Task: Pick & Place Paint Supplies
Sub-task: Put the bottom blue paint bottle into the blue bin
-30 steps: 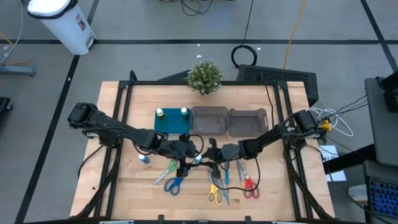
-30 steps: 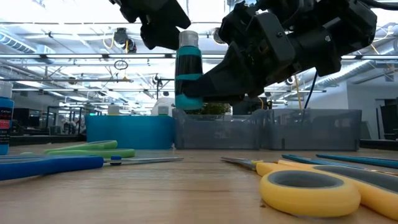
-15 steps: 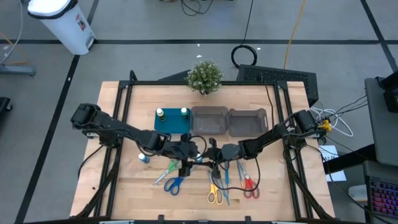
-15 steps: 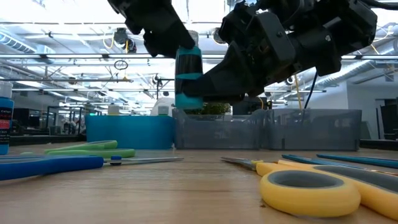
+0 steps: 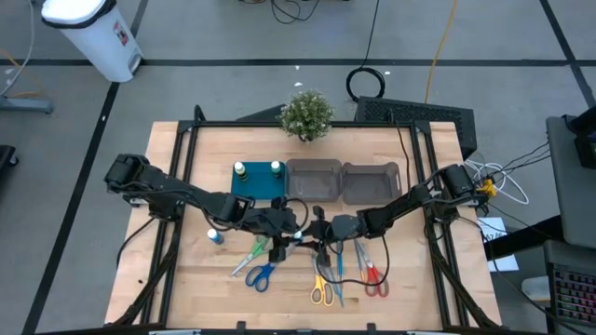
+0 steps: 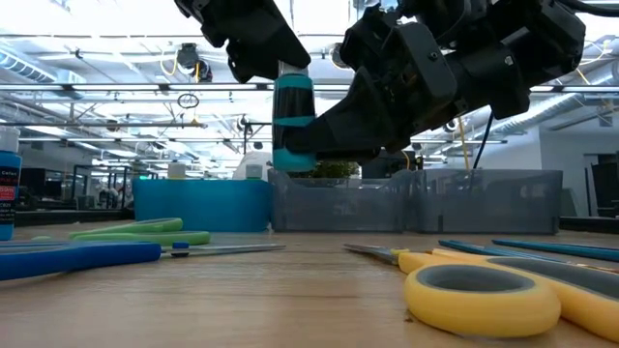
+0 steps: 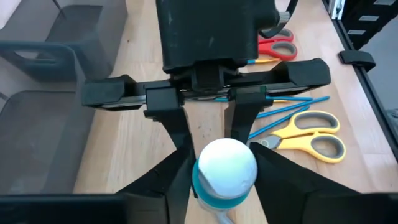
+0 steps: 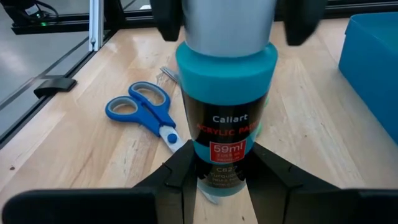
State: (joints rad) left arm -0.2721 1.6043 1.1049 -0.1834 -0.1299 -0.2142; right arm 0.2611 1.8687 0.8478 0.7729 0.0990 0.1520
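A teal paint bottle with a white cap hangs upright above the table's middle. My right gripper is shut on its lower body, coming from the right. My left gripper is over the bottle from above, open, one finger on each side of the cap. Two more bottles stand in the teal tray. A blue bottle stands on the table. Green, blue, yellow and red scissors and blue sticks lie flat. My right gripper pinches the bottle's lower body between its two fingers, level, from the table's right side. The bottle stands upright in the hold, lifted clear of the table. My left gripper's fingers stand close beside the cap; whether they touch it I cannot tell.
Two grey translucent bins stand side by side right of the teal tray, with a small potted plant at the far edge behind them. The scissors and sticks lie on the table's near half, under and around both grippers.
My left gripper has partly closed around the bottle's top: the cap showed free in the low view a second ago and is now covered by the gripper. My right gripper and the bottle have stayed still.
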